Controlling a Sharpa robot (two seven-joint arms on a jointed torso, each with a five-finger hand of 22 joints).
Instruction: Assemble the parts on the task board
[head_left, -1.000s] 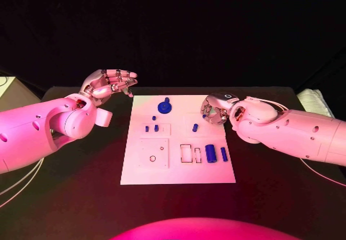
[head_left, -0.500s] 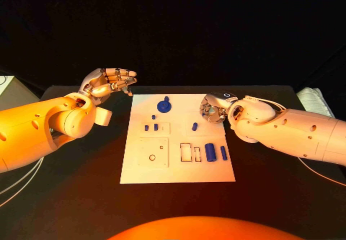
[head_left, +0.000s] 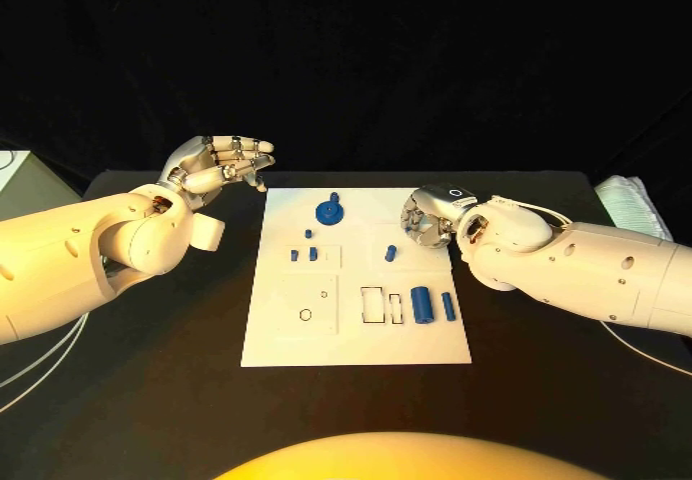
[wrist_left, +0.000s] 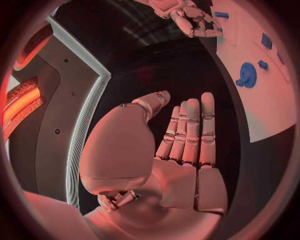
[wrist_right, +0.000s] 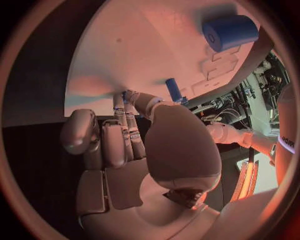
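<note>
Black table (head_left: 144, 380): task board (head_left: 353, 340) between hands; left hand (head_left: 219, 165) empty, fingers apart; right hand (head_left: 430, 222) curled, holding a small blue part.

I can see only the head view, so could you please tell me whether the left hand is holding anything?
Observer: No. In the left wrist view the left hand lies flat, its palm bare and its fingers straight, side by side.
Operator: Thank you. And is there a part in the right hand?
Observer: Yes, a small blue one at the fingertips. In the right wrist view the right hand has a bare palm, and its fingertips reach the task board at its edge, near a small blue peg.
</note>
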